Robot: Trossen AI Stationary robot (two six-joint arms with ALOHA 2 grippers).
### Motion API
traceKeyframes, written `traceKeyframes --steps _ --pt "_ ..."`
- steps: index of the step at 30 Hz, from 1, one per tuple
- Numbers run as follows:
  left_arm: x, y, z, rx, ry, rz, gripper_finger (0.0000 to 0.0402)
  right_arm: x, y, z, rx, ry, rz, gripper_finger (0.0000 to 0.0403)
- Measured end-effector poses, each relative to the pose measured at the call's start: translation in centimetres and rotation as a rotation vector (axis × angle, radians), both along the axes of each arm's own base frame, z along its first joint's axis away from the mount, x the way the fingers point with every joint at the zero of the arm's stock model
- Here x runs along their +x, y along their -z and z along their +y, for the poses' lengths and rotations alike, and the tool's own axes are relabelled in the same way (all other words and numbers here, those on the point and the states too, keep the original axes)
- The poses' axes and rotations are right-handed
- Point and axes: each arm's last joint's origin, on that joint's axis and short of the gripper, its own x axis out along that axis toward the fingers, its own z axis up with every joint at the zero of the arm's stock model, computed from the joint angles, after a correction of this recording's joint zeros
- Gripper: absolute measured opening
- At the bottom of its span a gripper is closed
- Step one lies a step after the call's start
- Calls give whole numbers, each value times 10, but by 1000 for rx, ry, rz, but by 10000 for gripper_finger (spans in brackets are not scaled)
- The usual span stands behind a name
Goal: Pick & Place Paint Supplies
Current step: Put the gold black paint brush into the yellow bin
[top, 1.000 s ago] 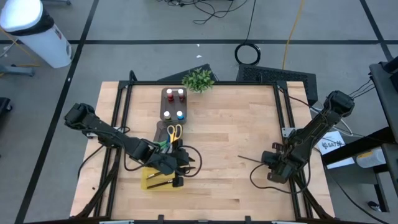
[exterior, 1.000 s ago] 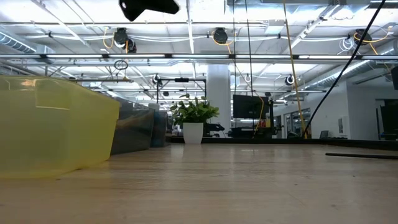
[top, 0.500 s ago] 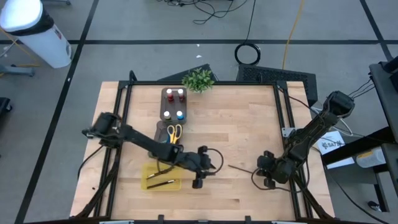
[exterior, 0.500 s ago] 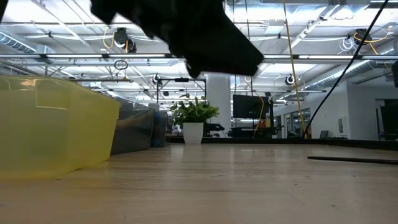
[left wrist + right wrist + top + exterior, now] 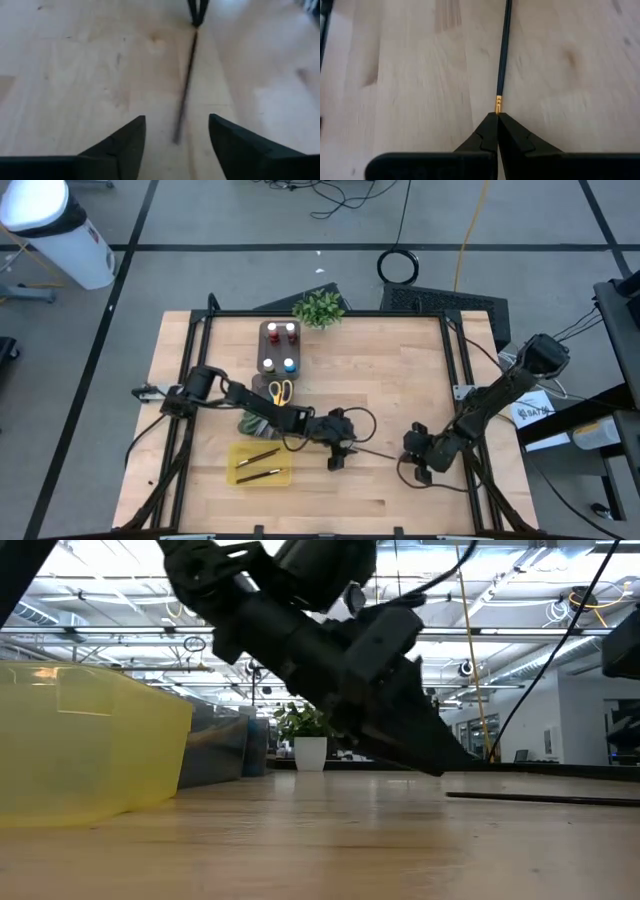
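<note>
- the right pincer [image 5: 497,120] was shut tight on one end of the thin brush [image 5: 503,55], which lay flat on the counter [image 5: 400,370]
- the left pincer [image 5: 176,131] was wide open over the other end, holding nothing
- if both pulled, the brush could slip or bend

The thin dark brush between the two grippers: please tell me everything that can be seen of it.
The thin dark brush is a slim, straight black stick with a small gold ferrule near one end. It lies nearly flat over the bare wooden table. The right gripper is shut on the ferrule end. The other end points toward the left gripper, whose fingers are open on either side of it, not yet closed.
</note>
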Motion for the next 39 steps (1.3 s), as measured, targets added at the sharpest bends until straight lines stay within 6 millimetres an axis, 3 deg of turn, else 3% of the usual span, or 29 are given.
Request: traceKeyframes --steps 5,10,17,25,31,39 --pt "3 5 -3 79 97 51 264 11 4 1 -8 -35 -51 0" --pt "2 9 -2 80 124 90 258 18 8 -1 -21 -43 -71 0" --pt "-1 13 1 105 157 142 185 28 7 -3 -25 -85 -135 0" --pt "-5 32 4 112 137 244 14 33 7 -10 -55 -56 -150 0" --pt "-5 34 5 75 111 259 5 41 1 -13 -111 -46 -251 0" --pt "-5 34 7 56 98 269 4 56 -22 -1 -286 -163 -387 0"
